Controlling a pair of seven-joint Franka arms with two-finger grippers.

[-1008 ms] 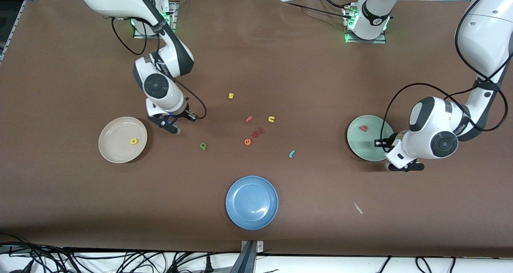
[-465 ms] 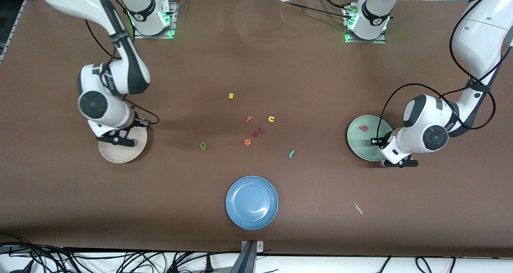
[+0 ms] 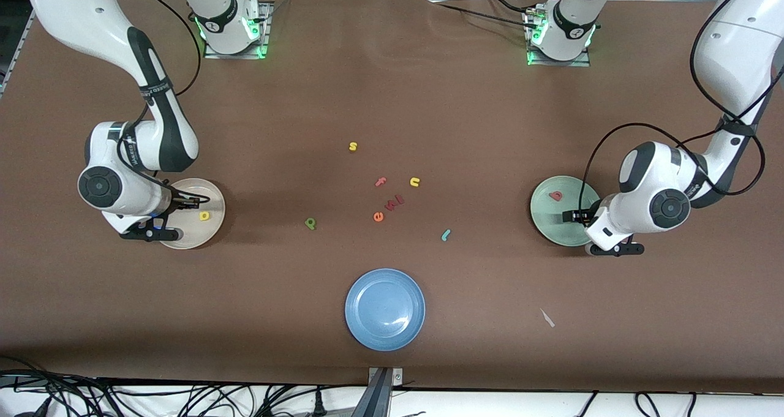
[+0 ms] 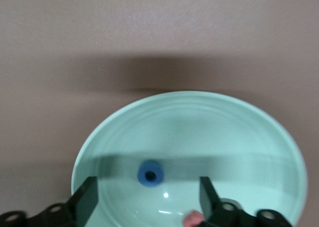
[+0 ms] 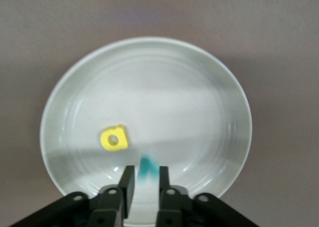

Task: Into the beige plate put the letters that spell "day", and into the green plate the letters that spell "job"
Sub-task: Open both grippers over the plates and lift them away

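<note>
The left gripper (image 4: 148,199) is spread wide over the green plate (image 3: 542,218) holding the blue "o" (image 4: 150,173) and pink-red "b" (image 3: 556,195); the right gripper (image 5: 143,184), narrowly parted around a teal "y" (image 5: 147,171), is poised over the beige plate (image 3: 211,230) with the yellow letter (image 3: 204,216), while the green stemmed letter (image 3: 310,223), teal "j" (image 3: 446,235), orange "e" (image 3: 378,217) and blue plate (image 3: 384,308) are left on the tabletop (image 3: 392,98).

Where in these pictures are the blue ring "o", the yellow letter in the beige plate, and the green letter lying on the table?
blue ring "o" (image 4: 150,173), left wrist view, on its ring.
yellow letter (image 5: 114,138), right wrist view, on its body.
green letter (image 3: 310,223), front view, on its bowl.
</note>
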